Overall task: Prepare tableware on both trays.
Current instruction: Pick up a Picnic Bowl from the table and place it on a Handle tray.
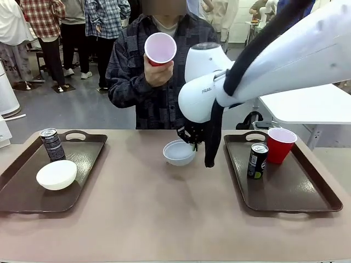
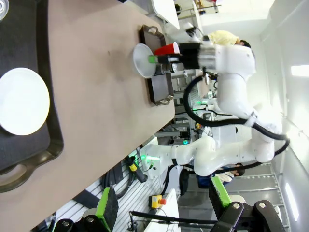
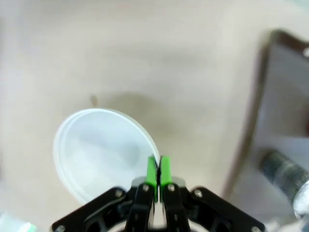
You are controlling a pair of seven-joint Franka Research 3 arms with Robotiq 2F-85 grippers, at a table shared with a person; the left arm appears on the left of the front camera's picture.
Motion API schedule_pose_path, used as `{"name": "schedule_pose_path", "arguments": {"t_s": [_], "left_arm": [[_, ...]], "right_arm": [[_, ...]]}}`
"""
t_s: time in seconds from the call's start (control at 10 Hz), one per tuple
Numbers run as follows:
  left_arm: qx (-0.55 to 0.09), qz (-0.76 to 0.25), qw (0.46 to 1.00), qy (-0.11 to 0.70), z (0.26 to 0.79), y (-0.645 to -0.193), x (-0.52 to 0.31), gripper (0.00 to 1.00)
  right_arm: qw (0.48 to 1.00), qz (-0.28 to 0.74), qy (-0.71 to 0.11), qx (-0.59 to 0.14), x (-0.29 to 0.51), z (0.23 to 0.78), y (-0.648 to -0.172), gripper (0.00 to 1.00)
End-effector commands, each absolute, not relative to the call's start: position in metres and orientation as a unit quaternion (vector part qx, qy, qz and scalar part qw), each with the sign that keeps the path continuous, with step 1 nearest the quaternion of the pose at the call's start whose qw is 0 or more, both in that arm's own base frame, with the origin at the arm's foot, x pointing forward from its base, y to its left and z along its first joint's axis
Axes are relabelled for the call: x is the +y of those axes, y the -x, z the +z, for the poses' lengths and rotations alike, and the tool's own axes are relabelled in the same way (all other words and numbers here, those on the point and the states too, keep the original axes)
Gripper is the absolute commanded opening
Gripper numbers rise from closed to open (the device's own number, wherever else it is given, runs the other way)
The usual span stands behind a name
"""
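The dark letters "FRAN", with the rest hidden, stand on the white joint of the right arm (image 1: pixel 205 90), just above the right gripper (image 1: pixel 193 143). The label print is too small to read on both the left can (image 1: pixel 52 144), well to that gripper's left, and the right can (image 1: pixel 257 160), near its right.

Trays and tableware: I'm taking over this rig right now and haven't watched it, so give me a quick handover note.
Right gripper: shut on the rim of the pale grey-blue bowl, mid-table between the trays.
Left gripper: open, holding nothing.
On the left tray: black can, white bowl.
On the right tray: other black can, red cup.
Second red cup: in the person's hand, far side.
Done: each tray has a can plus one more item.
Left: probably the held bowl onto the right tray, the person's cup onto the left tray.
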State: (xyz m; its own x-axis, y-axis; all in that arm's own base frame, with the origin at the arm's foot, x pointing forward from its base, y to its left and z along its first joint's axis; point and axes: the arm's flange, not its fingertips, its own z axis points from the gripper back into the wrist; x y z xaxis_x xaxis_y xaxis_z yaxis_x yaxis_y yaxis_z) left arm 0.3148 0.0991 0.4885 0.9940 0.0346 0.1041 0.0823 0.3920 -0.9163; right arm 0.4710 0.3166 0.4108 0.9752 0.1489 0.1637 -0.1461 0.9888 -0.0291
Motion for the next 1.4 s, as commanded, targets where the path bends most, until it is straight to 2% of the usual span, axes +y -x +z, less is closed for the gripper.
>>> {"name": "schedule_pose_path", "arguments": {"t_s": [0.0,0.4,0.7,0.8,1.0,1.3], "left_arm": [[-0.059,-0.014,0.827,0.559,0.491,-0.315,0.099,1.00],[-0.059,-0.014,0.827,0.559,0.491,-0.315,0.099,1.00],[-0.059,-0.014,0.827,0.559,0.491,-0.315,0.099,1.00],[-0.059,-0.014,0.827,0.559,0.491,-0.315,0.099,1.00],[-0.059,-0.014,0.827,0.559,0.491,-0.315,0.099,1.00],[-0.059,-0.014,0.827,0.559,0.491,-0.315,0.099,1.00]], "right_arm": [[0.993,0.077,0.009,-0.091,0.293,0.436,-0.422,0.00],[0.992,0.102,0.001,-0.071,0.264,0.444,-0.371,0.00],[0.993,0.089,0.013,-0.080,0.275,0.450,-0.377,0.00],[0.993,0.092,0.009,-0.077,0.269,0.446,-0.370,0.04],[0.993,0.085,-0.016,-0.085,0.231,0.456,-0.353,0.04],[0.994,0.046,-0.033,-0.098,0.166,0.482,-0.303,0.04]]}}
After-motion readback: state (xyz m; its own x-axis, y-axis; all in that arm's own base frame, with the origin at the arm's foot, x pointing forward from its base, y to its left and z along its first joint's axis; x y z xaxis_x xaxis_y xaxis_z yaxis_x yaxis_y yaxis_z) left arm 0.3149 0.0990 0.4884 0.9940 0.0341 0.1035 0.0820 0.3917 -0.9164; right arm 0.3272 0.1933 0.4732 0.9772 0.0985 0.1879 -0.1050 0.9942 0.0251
